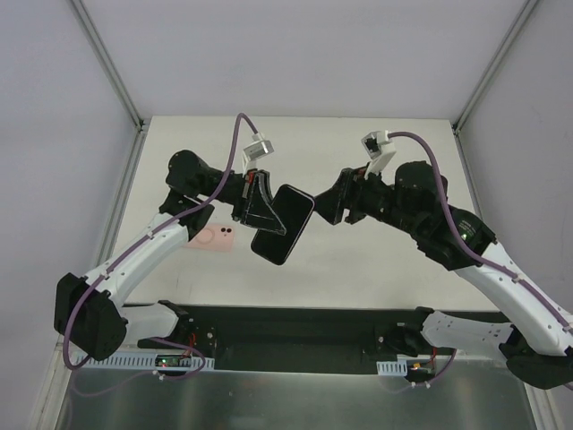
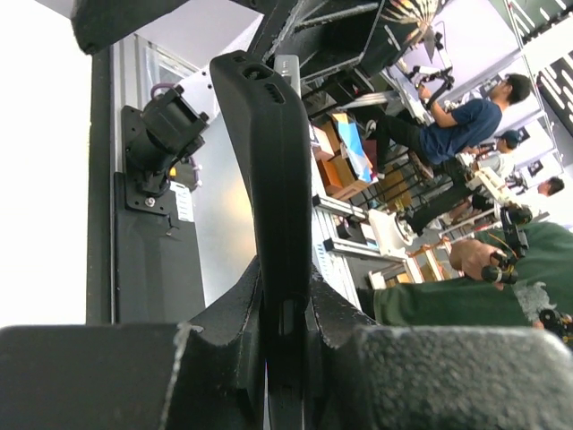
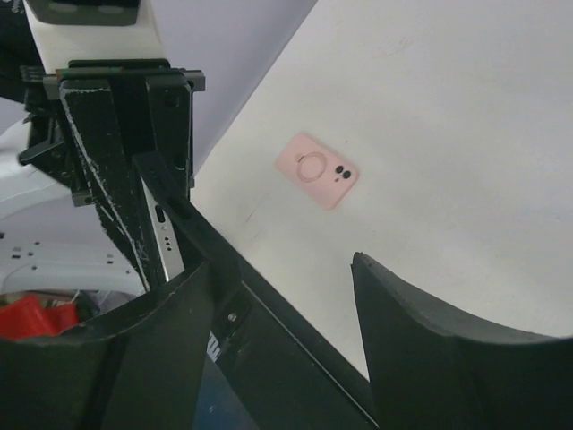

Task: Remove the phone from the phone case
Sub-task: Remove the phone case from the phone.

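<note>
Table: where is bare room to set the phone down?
Bare: far strip of table beyond both arms, and the near middle between phone and front edge. Crowded: left by the pink case, and centre where left gripper holds the phone facing the right gripper.

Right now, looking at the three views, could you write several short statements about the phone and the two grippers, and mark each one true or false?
1. The left gripper is shut on the black phone. True.
2. The right gripper is also clamped shut on the phone. False: its jaws stand open, next to the phone's end.
3. A pink object lies flat on the table, apart from both grippers. True.
4. The black phone rests flat on the table. False: the left gripper holds it up in the air.
</note>
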Motion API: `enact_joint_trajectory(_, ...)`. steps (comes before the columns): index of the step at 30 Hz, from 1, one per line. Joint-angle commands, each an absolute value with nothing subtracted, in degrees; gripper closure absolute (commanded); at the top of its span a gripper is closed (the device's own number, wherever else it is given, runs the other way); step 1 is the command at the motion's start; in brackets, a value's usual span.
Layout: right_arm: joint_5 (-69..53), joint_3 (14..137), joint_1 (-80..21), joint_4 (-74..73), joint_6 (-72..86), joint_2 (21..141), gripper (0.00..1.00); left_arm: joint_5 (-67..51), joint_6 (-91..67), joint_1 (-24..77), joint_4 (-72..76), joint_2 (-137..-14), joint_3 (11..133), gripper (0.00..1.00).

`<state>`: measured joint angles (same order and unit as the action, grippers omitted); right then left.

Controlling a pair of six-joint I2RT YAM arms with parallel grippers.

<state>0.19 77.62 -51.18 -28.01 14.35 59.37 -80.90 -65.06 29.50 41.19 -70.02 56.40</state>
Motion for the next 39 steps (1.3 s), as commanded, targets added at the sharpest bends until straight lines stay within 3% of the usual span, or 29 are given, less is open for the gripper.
enact_joint_trajectory(1, -17.82, 72.78, -51.24, -23.30, 15.03, 63.28, 0.35, -78.93, -63.63, 31.64, 50.71, -66.36, 59.68, 1.00)
enact_joint_trajectory(8, -32.50, 70.05, -51.33, -13.90, 18.80, 67.14, 0.36, -79.10, -63.46, 31.64, 50.97, -68.55, 60.20, 1.00)
enact_joint_trajectory(19, -33.14, 71.80, -54.67, -11.60, 20.83, 73.82, 0.45, -78.75, -63.81, 31.64, 52.03, -73.21, 62.75, 1.00)
enact_joint_trajectory(22, -31.38, 72.33, -55.02, -11.69, 22.06, 75.14, 0.55, -78.58, -64.16, 31.73, 52.29, -74.70, 63.19, 1.00)
enact_joint_trajectory(28, -29.27, 72.86, -55.11, -13.18, 23.11, 76.20, 0.97, -78.49, -64.86, 31.73, 53.00, -76.64, 63.02, 1.00)
enact_joint_trajectory(35, -19.02, 73.30, -54.32, -21.77, 22.85, 74.36, 0.99, -78.31, -64.69, 31.64, 51.69, -77.69, 63.19, 1.00)
enact_joint_trajectory(39, -12.23, 71.64, -50.55, -27.50, 24.07, 71.46, 0.99, -77.52, -62.41, 30.68, 47.12, -77.96, 62.67, 0.57)
